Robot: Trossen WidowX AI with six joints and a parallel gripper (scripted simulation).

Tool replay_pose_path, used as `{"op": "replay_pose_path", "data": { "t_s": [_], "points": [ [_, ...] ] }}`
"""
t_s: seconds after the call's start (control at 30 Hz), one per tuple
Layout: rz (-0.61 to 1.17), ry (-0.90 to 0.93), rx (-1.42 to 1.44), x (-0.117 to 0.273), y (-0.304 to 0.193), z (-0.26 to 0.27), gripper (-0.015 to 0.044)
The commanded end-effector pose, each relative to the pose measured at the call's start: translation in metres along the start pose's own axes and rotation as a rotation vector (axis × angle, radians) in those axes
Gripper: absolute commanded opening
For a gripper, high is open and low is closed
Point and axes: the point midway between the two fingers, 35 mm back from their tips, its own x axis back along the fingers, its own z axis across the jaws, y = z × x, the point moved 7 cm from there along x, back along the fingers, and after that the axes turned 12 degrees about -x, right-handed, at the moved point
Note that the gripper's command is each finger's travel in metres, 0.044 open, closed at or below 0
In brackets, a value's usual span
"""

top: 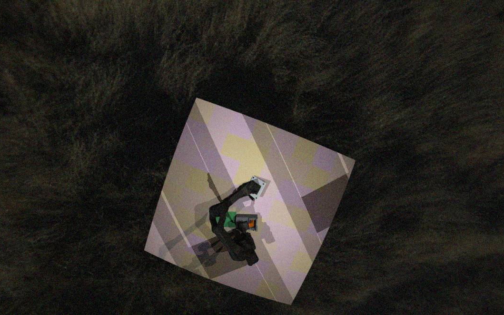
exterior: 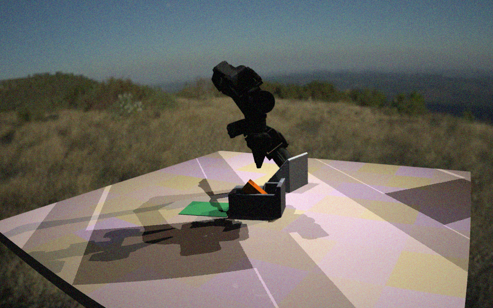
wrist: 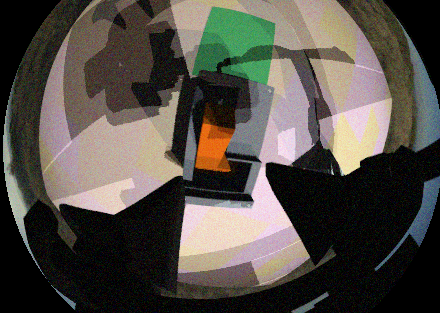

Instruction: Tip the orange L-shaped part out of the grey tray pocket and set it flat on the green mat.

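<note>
The orange part is tilted in the grey tray. Its end toward the green mat stands raised above the tray wall, and its other end is down in the pocket. The mat lies flat beside the tray. My gripper is open and empty, with its fingertips above the tray and clear of the part. In the wrist view the part shows beyond the gap between the fingers. In the top view the fingertips cannot be made out against the dark arm.
A pale upright plate stands behind the tray, near the arm's base. The arm bends over the mat side in the top view. Dark shadows of the arm fall across the mat, the tray and the patterned table.
</note>
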Motion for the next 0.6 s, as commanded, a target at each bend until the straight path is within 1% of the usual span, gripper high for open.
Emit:
{"op": "replay_pose_path", "data": {
  "t_s": [0.0, 0.17, 0.43, 0.57],
  "points": [
    [0.000, 0.013, -0.304, 0.005, 0.017, 0.001, 0.0280],
    [0.000, 0.013, -0.304, 0.004, 0.017, 0.001, 0.0280],
    [-0.001, 0.013, -0.305, -0.025, 0.018, 0.001, 0.0280],
    [-0.001, 0.013, -0.305, -0.028, 0.018, 0.001, 0.0280]
  ]
}}
